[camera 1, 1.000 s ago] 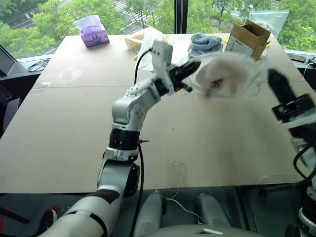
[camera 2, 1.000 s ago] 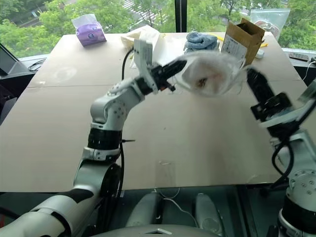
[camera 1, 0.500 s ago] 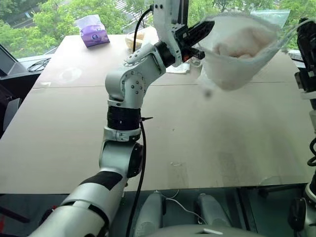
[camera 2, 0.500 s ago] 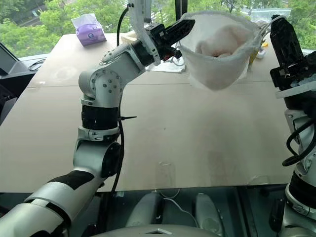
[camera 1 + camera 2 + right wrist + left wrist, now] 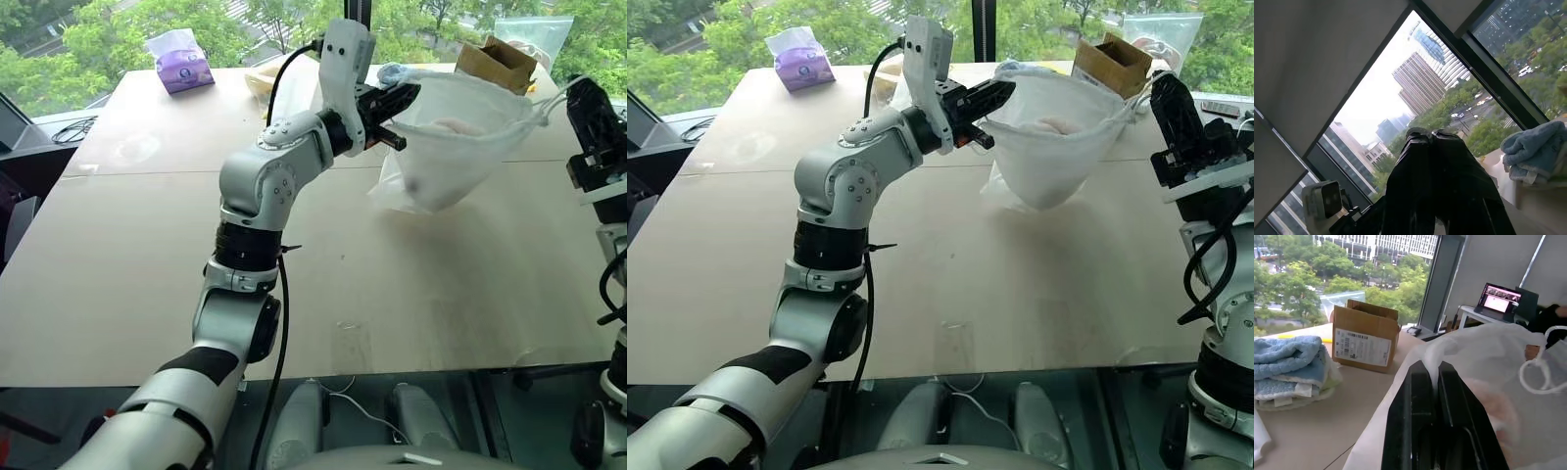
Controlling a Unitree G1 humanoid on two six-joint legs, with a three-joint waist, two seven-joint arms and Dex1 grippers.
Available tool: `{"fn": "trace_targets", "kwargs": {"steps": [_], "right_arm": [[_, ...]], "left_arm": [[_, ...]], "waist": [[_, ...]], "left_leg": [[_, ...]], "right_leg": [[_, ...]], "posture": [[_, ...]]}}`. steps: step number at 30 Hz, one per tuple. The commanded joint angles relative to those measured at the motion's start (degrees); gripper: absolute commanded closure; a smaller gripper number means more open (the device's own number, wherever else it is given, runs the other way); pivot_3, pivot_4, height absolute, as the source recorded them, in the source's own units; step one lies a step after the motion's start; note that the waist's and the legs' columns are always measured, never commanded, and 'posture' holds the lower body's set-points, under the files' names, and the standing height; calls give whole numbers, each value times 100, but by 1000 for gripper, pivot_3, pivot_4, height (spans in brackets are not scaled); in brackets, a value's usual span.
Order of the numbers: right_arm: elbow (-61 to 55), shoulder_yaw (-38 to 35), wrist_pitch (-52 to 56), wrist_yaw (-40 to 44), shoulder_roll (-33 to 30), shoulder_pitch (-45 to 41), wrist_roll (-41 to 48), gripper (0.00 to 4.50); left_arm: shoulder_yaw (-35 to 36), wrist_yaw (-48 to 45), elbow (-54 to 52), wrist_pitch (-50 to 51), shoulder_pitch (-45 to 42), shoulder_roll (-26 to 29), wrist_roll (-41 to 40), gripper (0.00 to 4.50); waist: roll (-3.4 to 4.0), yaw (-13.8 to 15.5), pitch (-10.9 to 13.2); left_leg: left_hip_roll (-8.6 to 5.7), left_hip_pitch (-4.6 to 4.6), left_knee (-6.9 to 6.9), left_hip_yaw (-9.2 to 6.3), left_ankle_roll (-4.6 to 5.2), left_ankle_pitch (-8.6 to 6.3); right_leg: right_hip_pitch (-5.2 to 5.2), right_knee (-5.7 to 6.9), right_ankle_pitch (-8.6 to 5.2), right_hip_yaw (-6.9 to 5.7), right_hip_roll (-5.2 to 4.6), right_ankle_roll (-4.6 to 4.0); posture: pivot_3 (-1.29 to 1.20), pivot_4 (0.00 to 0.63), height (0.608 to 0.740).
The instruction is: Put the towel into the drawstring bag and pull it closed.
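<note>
The see-through white drawstring bag (image 5: 453, 137) has come lower, its bottom near the tan table (image 5: 147, 245).
The left gripper (image 5: 400, 96) pinches its rim; the right gripper (image 5: 578, 98) pinches its cord; the fluffy off-white towel (image 5: 453, 127) sits inside.

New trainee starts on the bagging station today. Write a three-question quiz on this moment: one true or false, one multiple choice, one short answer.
1. True or false: the towel is already inside the drawstring bag.
2. Which hand pinches the rim of the bag's mouth? A) left hand B) right hand C) neither
3. Short answer: what does the right hand hold taut?

Key
1. True; it shows as a pale lump through the translucent fabric.
2. A.
3. The white cord running from the bag's mouth, which is still wide, not yet drawn closed.
</note>
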Motion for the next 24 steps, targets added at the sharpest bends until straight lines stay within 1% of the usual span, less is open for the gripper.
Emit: {"fn": "trace_targets", "kwargs": {"steps": [1, 2, 4, 7, 8, 10, 13, 16, 19, 21, 22, 24], "right_arm": [[-97, 43, 176, 174, -560, 130, -981, 4448], [-11, 173, 171, 159, -856, 142, -1689, 4448], [96, 401, 89, 220, -1287, 162, -2797, 4448], [353, 883, -334, 292, -2033, 212, -4880, 4448], [460, 969, -488, 239, -2145, 174, -5404, 4448], [626, 979, -662, 81, -2118, 46, -6012, 4448], [782, 661, -755, -230, -1697, -359, -6269, 4448], [678, 564, -771, -39, -1392, -603, -6245, 4448], [636, 524, -808, -7, -1279, -684, -6478, 4448], [680, 86, -510, -405, -783, -1003, -5793, 4448], [698, -62, -348, -417, -674, -1095, -5564, 4448], [650, -77, -93, -88, -741, -1020, -5450, 4448]], "left_arm": [[-215, -141, -80, -527, 279, 158, 482, 4500], [-244, -176, -101, -638, 325, 203, 574, 4500], [-287, -231, -130, -775, 390, 245, 741, 4500], [-259, -209, -160, -853, 477, 205, 836, 4500], [-240, -194, -158, -859, 490, 186, 846, 4500], [-219, -181, -175, -855, 506, 161, 868, 4500], [-204, -199, -191, -873, 534, 159, 908, 4500], [-201, -223, -212, -898, 572, 179, 940, 4500], [-200, -223, -202, -930, 590, 195, 959, 4500], [-205, -217, -202, -948, 596, 199, 971, 4500], [-204, -212, -201, -953, 593, 199, 971, 4500], [-196, -217, -222, -967, 609, 189, 952, 4500]], "waist": [[3, 8, -1], [1, 14, 0], [1, 19, 0], [1, 35, 0], [1, 35, 0], [0, 33, 0], [-2, -5, 1], [-1, -11, 0], [-1, 1, 0], [-2, 3, 0], [-2, 3, 0], [-1, 15, 0]], "left_leg": [[0, 3, -1, 0, 0, 0], [0, 3, -1, 0, 0, 0], [0, -1, 3, 0, 0, 0], [-2, -2, 4, 0, 0, 0], [-3, -2, 4, 0, 0, 0], [-3, -3, 3, 1, 0, 0], [0, -3, 3, 1, 0, 0], [1, 0, 2, 3, 0, 0], [0, -1, 2, 2, 0, 0], [1, -2, 3, 1, 0, 0], [0, -5, 4, 0, 0, 0], [0, -5, 5, 0, 0, 0]], "right_leg": [[3, 0, 0, -1, 0, 0], [2, 0, 0, 1, -1, 0], [0, 0, 0, -1, 0, 0], [0, -1, 0, -2, 0, 0], [-2, -1, 0, -3, 1, 0], [-2, -2, 0, -3, 1, 0], [-1, -3, 0, -2, 1, 0], [-2, 3, 0, 4, 1, 0], [-2, 2, 0, 0, 0, 0], [-2, 2, 0, -2, -1, 0], [-2, 3, 0, -2, -2, 0], [-2, 3, 0, -2, -2, 0]], "posture": [[0, 150, 740], [0, 150, 740], [0, 150, 740], [0, 150, 740], [0, 150, 740], [0, 150, 740], [0, 150, 740], [0, 150, 740], [0, 150, 740], [0, 150, 740], [0, 150, 740], [0, 150, 740]]}}
